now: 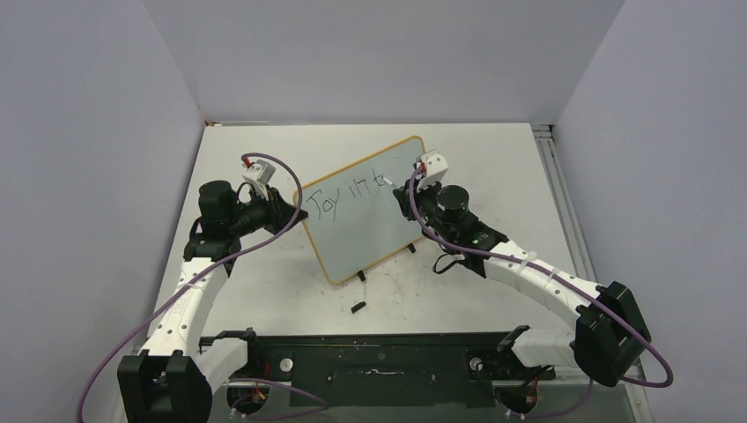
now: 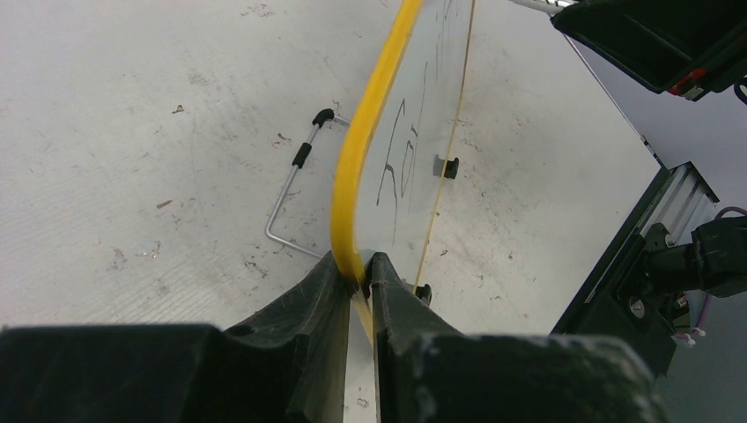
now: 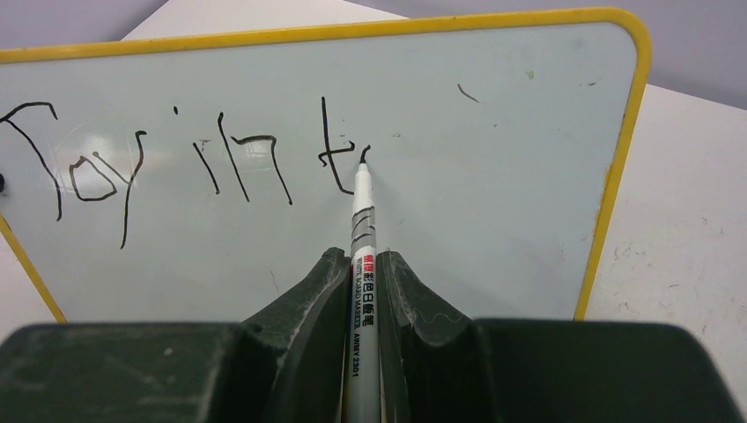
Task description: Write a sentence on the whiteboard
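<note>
Mid-frame, left gripper [image 2: 359, 269] pinches the yellow rim of the glossy, round-cornered whiteboard [image 1: 370, 231]; right gripper [image 3: 363, 257] clamps a slim white marker [image 3: 363, 211], tip seemingly touching the scrawled sentence [image 3: 231, 163].

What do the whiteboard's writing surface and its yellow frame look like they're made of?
The small rectangular whiteboard has a pale face that looks like glossy coated board: it shows soft glare. Its thin yellow frame looks like smooth moulded plastic, evenly coloured, though that's uncertain.
</note>
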`<control>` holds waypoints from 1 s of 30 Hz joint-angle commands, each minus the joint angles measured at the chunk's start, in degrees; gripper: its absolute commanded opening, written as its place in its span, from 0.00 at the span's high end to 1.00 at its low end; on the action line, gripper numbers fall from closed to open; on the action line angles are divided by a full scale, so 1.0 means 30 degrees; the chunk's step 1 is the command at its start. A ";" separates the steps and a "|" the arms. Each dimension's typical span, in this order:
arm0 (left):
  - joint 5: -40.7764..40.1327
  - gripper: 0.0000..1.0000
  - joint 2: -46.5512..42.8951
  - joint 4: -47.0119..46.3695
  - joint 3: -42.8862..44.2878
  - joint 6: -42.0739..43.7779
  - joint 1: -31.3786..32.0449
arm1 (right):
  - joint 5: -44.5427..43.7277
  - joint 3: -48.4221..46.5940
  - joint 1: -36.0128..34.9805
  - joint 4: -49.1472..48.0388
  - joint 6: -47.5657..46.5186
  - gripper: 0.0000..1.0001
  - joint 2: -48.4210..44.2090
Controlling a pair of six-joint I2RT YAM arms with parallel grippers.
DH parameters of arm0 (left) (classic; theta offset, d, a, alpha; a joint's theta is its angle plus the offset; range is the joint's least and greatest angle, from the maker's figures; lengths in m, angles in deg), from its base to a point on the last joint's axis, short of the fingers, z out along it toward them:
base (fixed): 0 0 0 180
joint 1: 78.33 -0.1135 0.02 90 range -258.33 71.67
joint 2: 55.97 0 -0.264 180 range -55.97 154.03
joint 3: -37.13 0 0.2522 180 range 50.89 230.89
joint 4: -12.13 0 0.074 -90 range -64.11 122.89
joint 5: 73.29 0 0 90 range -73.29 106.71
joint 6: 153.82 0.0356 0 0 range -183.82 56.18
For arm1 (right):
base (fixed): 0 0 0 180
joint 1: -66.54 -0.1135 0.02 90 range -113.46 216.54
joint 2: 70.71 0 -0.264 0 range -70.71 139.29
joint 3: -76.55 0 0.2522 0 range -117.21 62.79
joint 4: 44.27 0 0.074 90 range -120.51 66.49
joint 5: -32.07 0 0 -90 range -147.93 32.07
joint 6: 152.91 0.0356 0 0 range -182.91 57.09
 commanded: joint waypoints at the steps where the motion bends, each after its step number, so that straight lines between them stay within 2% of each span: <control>1: -0.0370 1.00 -0.0288 0.0289 0.0265 0.0572 0.0051 | 0.0212 0.0407 -0.0244 -0.0283 0.0174 0.95 -0.0518; 13: -0.0355 1.00 -0.0318 0.0317 0.0262 0.0601 0.0051 | -0.1775 0.0499 -0.0266 0.0134 0.0325 0.95 -0.0710; 30: -0.0338 1.00 -0.0289 0.0339 0.0292 0.0601 0.0051 | -0.1805 -0.0441 -0.0261 -0.0939 -0.0015 0.95 -0.0227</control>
